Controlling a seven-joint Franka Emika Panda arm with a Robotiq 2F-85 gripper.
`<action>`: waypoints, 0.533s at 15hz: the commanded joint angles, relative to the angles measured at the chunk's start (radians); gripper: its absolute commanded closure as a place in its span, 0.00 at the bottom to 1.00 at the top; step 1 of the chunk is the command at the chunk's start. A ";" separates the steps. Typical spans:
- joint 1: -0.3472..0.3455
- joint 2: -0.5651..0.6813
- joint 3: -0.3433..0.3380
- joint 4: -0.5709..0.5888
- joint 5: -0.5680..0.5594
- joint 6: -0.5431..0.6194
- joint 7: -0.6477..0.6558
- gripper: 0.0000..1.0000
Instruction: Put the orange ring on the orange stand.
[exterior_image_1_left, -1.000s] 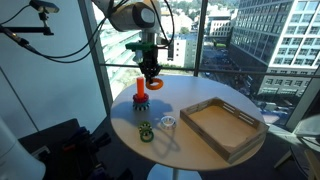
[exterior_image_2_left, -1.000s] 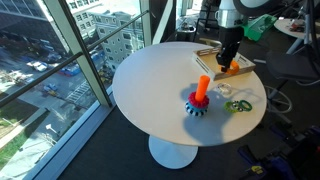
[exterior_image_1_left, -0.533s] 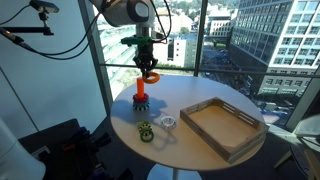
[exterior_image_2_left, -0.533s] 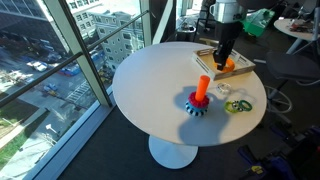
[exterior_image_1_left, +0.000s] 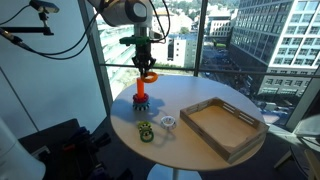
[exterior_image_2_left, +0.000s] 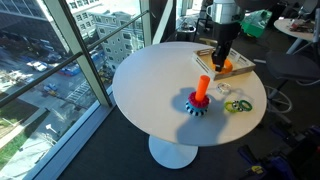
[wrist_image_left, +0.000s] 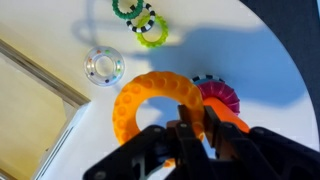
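So that its hole is left free, the claw (exterior_image_1_left: 146, 68) pinches the orange ring (exterior_image_1_left: 150, 77) by its rim, close above the orange stand (exterior_image_1_left: 141, 96).

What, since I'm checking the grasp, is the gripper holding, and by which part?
The orange ring, pinched across one side of its band by the gripper.

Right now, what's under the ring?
In the wrist view, bare table shows through the ring; the stand pokes out past its rim, off to one side, not centred. The hand and ring cover the rest of the stand.
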 joint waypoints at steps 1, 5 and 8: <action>-0.002 0.001 0.002 0.002 0.000 -0.002 0.001 0.80; -0.002 0.001 0.002 0.002 0.000 -0.002 0.001 0.93; 0.003 0.001 0.007 0.005 0.003 0.000 -0.006 0.93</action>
